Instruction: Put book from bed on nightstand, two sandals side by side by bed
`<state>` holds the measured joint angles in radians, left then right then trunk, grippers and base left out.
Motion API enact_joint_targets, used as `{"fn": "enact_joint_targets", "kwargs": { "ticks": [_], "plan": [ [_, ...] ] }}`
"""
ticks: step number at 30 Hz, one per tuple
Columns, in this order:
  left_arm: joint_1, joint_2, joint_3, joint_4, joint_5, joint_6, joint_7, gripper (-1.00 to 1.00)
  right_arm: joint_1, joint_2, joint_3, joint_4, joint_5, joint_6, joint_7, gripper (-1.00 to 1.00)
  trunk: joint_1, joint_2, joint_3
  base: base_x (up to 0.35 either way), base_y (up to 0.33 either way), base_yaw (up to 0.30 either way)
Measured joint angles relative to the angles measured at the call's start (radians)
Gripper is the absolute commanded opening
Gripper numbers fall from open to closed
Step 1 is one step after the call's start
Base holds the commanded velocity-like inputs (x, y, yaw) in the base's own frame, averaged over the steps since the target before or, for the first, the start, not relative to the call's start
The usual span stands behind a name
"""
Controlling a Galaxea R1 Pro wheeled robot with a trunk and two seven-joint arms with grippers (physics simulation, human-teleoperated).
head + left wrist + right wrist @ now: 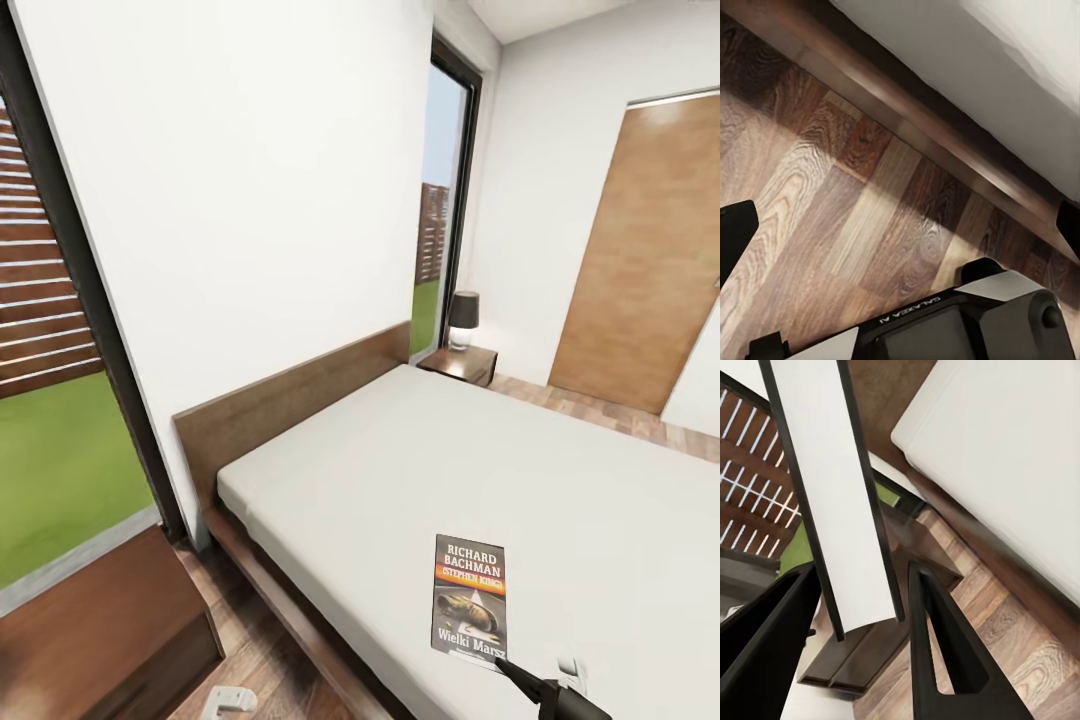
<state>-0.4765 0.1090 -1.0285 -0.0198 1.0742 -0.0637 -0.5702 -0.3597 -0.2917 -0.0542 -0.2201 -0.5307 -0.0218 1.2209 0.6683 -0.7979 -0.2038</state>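
The book [469,596] is held up in my right hand in front of the bed [560,480], in the lower middle of my head view, its cover toward me and the white lettering readable. My right hand [545,688] shows at the bottom edge just right of it, a dark fingertip reaching up to the book's lower right corner. In my right wrist view the two dark fingers [945,652] of that hand stand well apart with the book between them, and past them I see the mattress, the bed frame, the plank floor [1020,645] and a dark wooden nightstand [889,645] by the window.

My left hand [232,699] is a pale shape low at the bottom left of the head view, over the floor beside the bed frame. In my left wrist view its dark fingertips [736,232] sit at the two side edges of the frame, wide apart, gripping nothing, with planks and the bed's wooden rail [915,127] beyond.

The near nightstand [100,630] fills the lower left corner of my head view. A second nightstand [462,362] stands at the far end of the headboard, carrying a lamp [462,318] with a dark shade, beside a tall window [440,210]. A brown door [645,260] is at the right.
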Motion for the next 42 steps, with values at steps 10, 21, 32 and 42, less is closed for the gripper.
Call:
{"fn": "enact_joint_targets", "kwargs": {
  "ticks": [10,21,32,42],
  "plan": [
    [0.000,0.000,0.000,0.000,0.000,0.000,0.000,1.00,0.000,0.000,0.001,-0.006,0.000,0.010,0.004,-1.00,0.000,0.000,0.001,0.000,0.000,0.003],
    [0.000,0.000,0.000,0.000,0.000,0.000,0.000,1.00,0.000,0.000,0.002,-0.009,0.002,0.012,0.002,-1.00,0.000,0.000,0.007,0.000,0.000,0.116],
    [0.000,0.000,0.000,0.000,0.000,0.000,0.000,1.00,0.000,0.002,0.003,-0.008,0.002,0.012,0.001,-1.00,0.000,0.000,0.007,0.000,0.000,0.162],
    [0.000,0.000,0.000,0.000,0.000,0.000,0.001,1.00,0.000,0.002,0.003,-0.009,0.002,0.011,-0.004,-1.00,0.000,0.000,0.007,0.000,0.000,0.166]
  ]
}}
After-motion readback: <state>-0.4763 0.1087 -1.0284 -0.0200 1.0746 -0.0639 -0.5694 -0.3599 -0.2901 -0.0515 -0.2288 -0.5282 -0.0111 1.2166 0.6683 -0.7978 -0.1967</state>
